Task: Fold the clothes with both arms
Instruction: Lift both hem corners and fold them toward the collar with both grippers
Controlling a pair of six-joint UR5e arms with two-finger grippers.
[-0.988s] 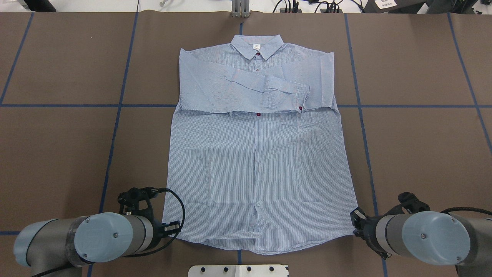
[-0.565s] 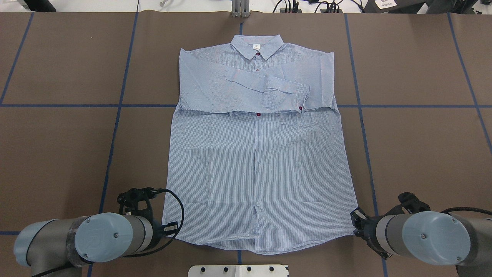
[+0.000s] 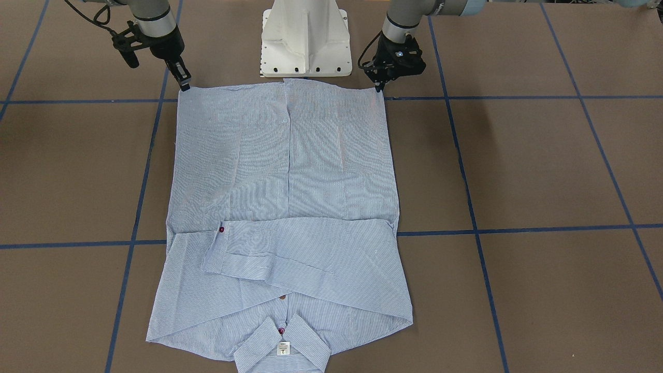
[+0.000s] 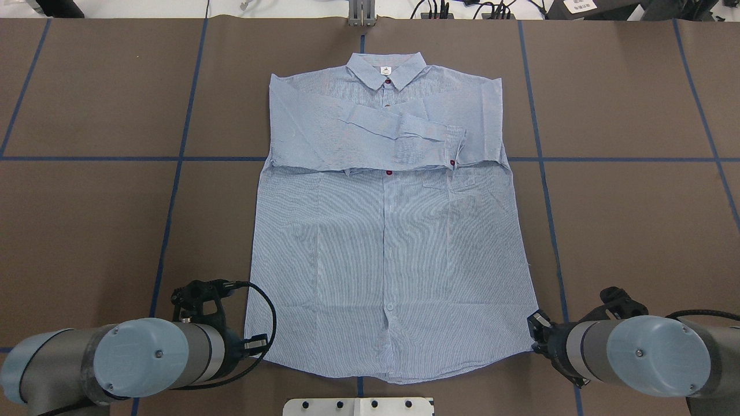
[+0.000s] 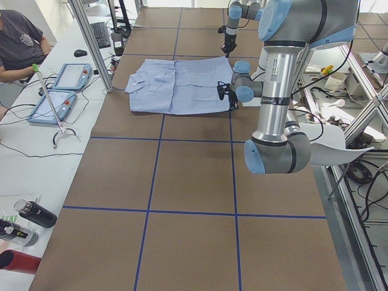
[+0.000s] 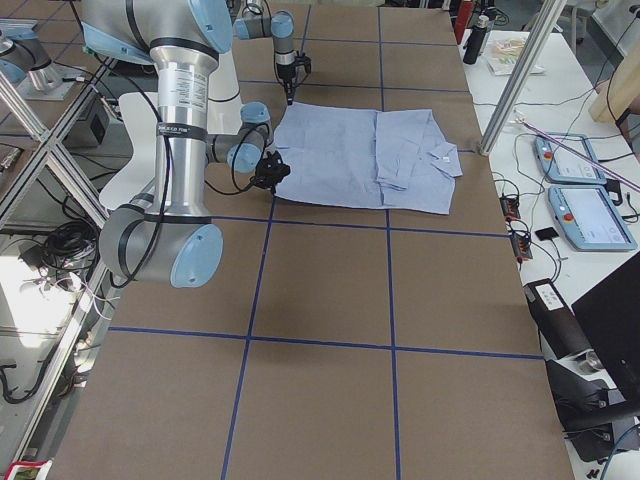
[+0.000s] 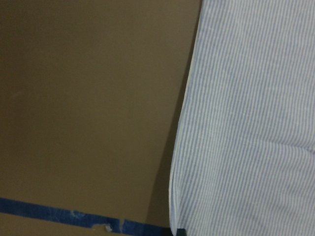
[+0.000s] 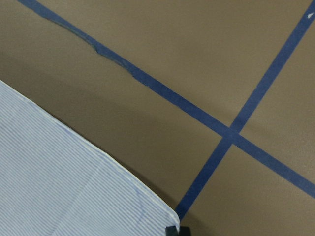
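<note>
The light blue striped shirt lies flat and buttoned on the brown table. Its collar is at the far side and both sleeves are folded across the chest. My left gripper is shut on the near left hem corner. My right gripper is shut on the near right hem corner. In each wrist view the hem edge casts a shadow on the table beside a dark fingertip, so it is slightly raised.
The white pedestal base stands just behind the hem, between the arms. Blue tape lines cross the brown table. A person sits beyond the far edge at a side table with teach pendants and bottles.
The left arm's elbow has shifted slightly outward to the left. The small fold along the hem has smoothed out. The right arm has barely moved.
</note>
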